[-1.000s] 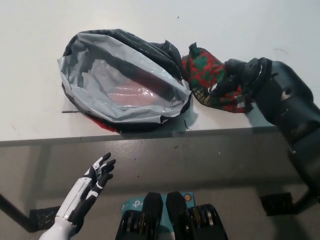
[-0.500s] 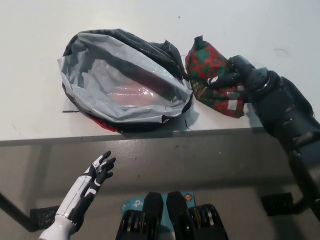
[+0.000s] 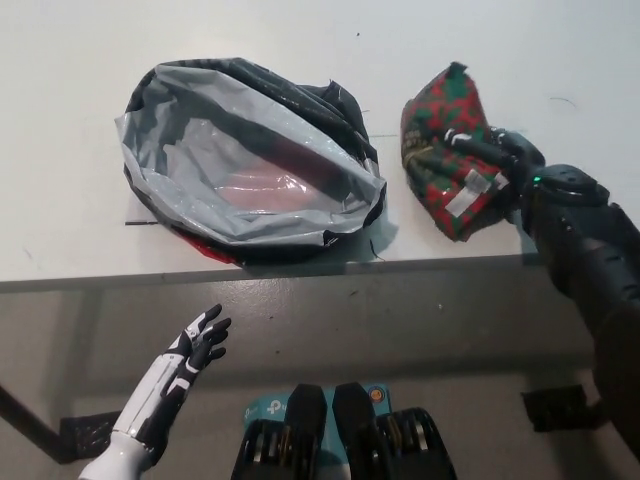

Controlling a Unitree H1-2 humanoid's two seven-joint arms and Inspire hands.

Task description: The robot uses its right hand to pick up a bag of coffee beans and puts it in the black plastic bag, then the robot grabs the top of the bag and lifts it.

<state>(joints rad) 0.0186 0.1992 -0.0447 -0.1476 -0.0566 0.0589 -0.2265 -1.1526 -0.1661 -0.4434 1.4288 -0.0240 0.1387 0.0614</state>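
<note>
Coffee bag gripped, ready to carry over.
The right hand (image 3: 495, 160) clasps the coffee bag (image 3: 450, 150) just right of the gaping black plastic bag (image 3: 250, 160); the left hand (image 3: 195, 345) idles, spread, near the table (image 3: 80, 60) edge.

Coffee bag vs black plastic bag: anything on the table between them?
No. In the head view, only a bare strip of white table separates the coffee bag, held by the right hand, from the black plastic bag.

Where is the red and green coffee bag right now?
In the head view the coffee bag is on the right side of the white table, held by the black right hand, just right of the open plastic bag.
</note>
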